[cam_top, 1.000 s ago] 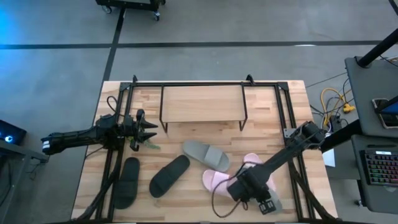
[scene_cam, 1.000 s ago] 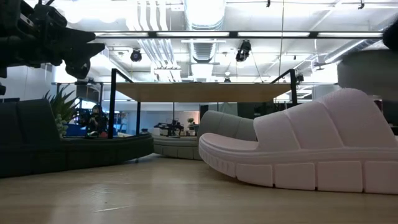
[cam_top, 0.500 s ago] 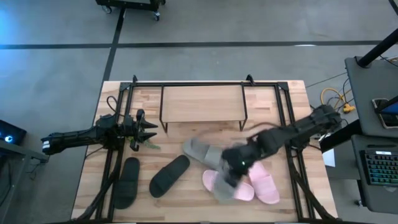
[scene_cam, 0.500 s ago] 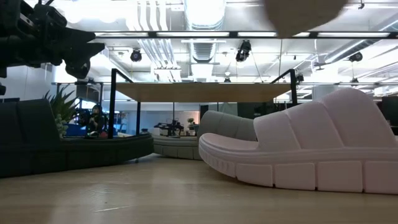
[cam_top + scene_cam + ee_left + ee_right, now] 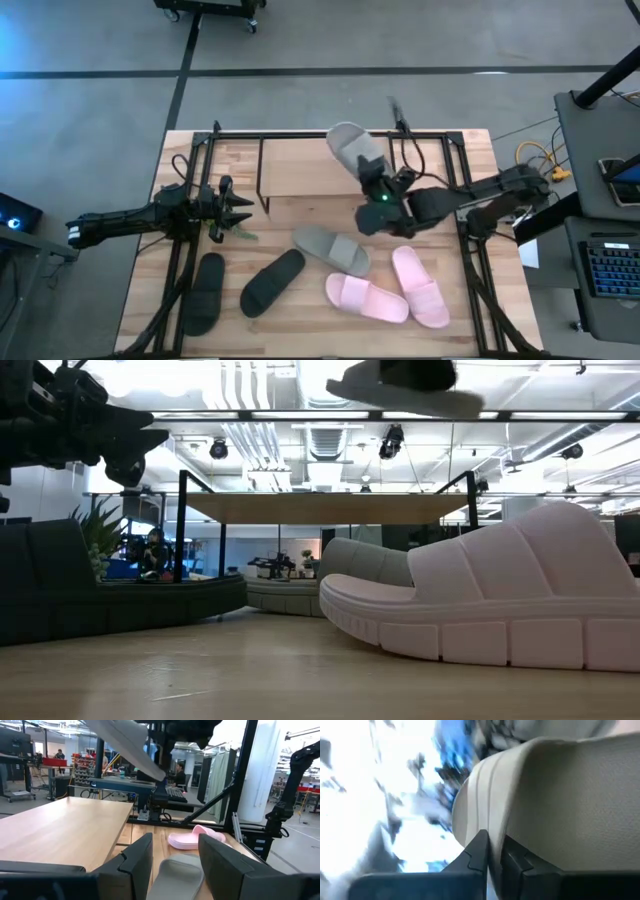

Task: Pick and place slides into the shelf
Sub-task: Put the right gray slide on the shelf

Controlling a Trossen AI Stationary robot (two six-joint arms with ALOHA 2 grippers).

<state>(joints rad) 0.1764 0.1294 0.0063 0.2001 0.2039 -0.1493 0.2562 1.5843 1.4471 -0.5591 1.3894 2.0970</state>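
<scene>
High view, right gripper [image 5: 372,178]: you have it raised over the right end of the shelf [image 5: 300,165], near the tabletop's far edge, fingers clamped on a grey-green slide [image 5: 352,148] that juts out over the shelf's board.
High view, left gripper [image 5: 238,208]: it waits by the tabletop's left edge, fingers spread and empty.
High view, other slides: second grey-green slide [image 5: 331,248] at the tabletop's middle; two pink slides [image 5: 366,297] toward the near right corner; two black slides [image 5: 272,280] toward the near left.
Low view: the held slide [image 5: 400,392] hangs high above the shelf's wooden board [image 5: 325,508]; a pink slide [image 5: 480,595] fills the right foreground.
Left wrist view: your left fingers [image 5: 137,857] stand apart with nothing between them; the lifted slide [image 5: 125,742] shows above the shelf board [image 5: 60,827].
Right wrist view: both dark fingers [image 5: 475,851] pinch the grey-green slide's [image 5: 560,805] edge.
</scene>
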